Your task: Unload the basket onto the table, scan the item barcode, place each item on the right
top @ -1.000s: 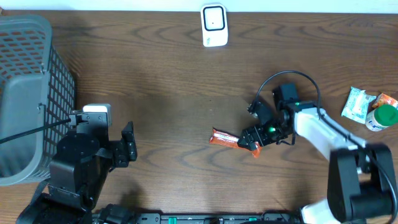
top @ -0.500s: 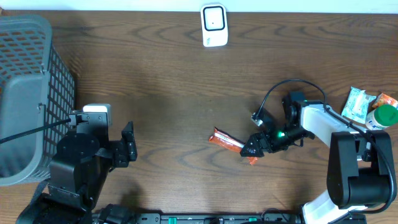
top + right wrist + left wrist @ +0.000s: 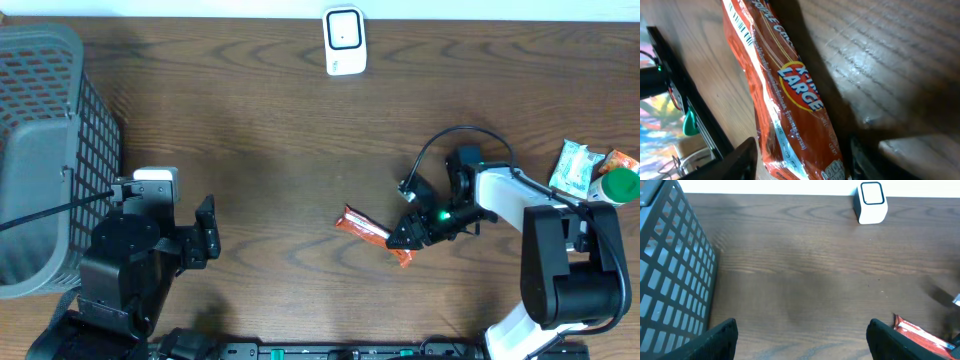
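Orange snack bar lies on dark wood-grain table, white band behind.

On the desk, the basket stands at the left edge. The scanner sits at the far edge, about midway. The bar lies right of centre, nearer the front, with its right end between the jaws of the right gripper. A packet and a bottle sit just beside each other at the right edge. The left gripper is at the near left, right of the basket.
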Controlling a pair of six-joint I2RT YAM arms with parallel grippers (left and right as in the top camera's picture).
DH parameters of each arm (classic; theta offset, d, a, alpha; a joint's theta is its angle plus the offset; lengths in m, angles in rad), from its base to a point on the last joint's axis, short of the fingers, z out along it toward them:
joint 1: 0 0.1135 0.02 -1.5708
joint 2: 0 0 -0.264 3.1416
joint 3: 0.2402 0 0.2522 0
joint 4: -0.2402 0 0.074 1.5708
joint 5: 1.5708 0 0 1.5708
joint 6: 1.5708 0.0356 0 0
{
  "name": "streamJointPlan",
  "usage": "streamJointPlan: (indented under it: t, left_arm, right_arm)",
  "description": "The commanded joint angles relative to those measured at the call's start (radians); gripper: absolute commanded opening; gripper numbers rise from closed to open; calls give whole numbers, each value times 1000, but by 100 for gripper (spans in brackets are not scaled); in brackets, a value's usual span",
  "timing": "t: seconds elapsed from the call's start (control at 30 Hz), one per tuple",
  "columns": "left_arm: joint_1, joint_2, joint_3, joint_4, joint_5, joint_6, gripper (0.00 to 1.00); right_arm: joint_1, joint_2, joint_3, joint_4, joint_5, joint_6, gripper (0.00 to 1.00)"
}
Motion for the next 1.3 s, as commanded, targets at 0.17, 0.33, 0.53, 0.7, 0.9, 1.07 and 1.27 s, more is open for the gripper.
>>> streamJointPlan:
  t: [0.17,0.33,0.53,0.7,0.9,1.07,1.27]
  left_arm:
    - [0,-1,14,0,-9,2,83]
    - [0,-2,14,0,-9,2,83]
    - [0,-2,14,0,-9,2,83]
    - [0,-1,14,0,-9,2,83]
    - [0,-2,14,0,-9,2,83]
    - [0,-2,14,0,-9,2,83]
    - [0,-2,14,-1,-9,2,83]
  right_arm:
    - [14,32,-26,3,70,5,75]
    - [45,32,-44,35,81,75,64]
    - [127,32,-53,85,182,225,38]
    - [168,32,-53,95,182,318,1]
    - [171,26,-40,117,126,366,1]
    - [171,-74,32,6,15,304,1]
    - [171,-335,84,-63,-183,273,1]
